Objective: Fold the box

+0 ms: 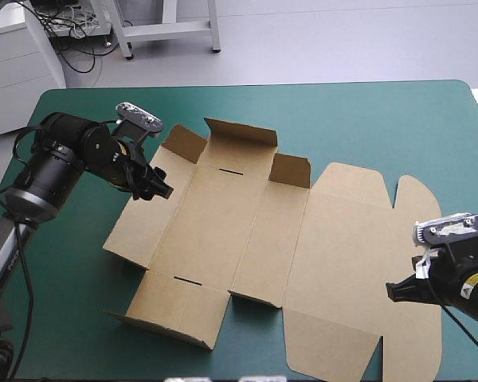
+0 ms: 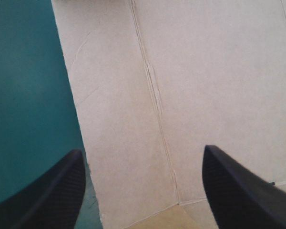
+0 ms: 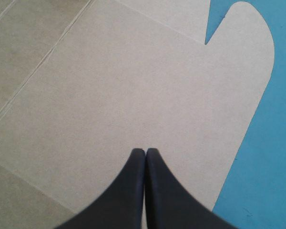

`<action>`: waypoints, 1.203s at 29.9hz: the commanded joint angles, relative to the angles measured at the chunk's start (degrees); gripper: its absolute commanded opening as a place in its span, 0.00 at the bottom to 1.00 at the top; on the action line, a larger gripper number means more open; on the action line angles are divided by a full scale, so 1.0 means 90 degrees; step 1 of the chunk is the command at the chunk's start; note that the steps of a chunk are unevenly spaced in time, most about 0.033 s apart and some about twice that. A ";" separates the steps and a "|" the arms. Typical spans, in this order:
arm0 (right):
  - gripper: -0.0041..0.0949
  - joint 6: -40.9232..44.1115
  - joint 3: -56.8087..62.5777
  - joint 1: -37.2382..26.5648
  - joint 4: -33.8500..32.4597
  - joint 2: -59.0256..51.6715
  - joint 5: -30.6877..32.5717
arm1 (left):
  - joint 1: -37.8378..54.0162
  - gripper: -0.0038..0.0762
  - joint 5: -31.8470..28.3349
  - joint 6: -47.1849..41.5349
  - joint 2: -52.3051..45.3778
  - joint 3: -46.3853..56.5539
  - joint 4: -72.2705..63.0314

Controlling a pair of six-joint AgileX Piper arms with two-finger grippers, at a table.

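The brown box (image 1: 247,239) lies as a cut sheet on the teal-green cover (image 1: 366,119), its lid panel flat at the right. The far wall (image 1: 240,131) and the small flaps beside it stand partly raised. My left gripper (image 1: 161,191) hovers over the sheet's left side panel near its far corner. In the left wrist view it is open (image 2: 143,150), with the board (image 2: 205,71) and a crease under it. My right gripper (image 1: 392,290) is over the lid's right flap, near the table's front right. There its fingers are shut (image 3: 145,150), with nothing between them, above the flap (image 3: 133,81).
Teal-green cover shows all round the sheet, widest along the far edge and at the left (image 2: 24,95). The lid's rounded flap ends well short of the table's right edge (image 3: 271,157). The sheet's near flaps (image 1: 167,318) reach almost to the front edge.
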 commanded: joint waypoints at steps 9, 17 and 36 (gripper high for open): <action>0.02 -0.0091 -0.0150 -0.0032 0.0031 -0.0003 -0.0429 | 0.2585 0.67 0.0295 0.1500 0.0598 -0.0232 -0.3229; 0.02 -0.0323 -0.0150 -0.0032 0.0070 -0.0003 -0.0429 | 0.3025 0.67 0.0295 0.1602 0.1300 -0.0232 -0.3355; 0.02 -0.0353 -0.0150 -0.0032 0.0084 -0.0003 -0.0442 | 0.3025 0.71 0.0336 0.1831 0.1759 0.0990 -0.3418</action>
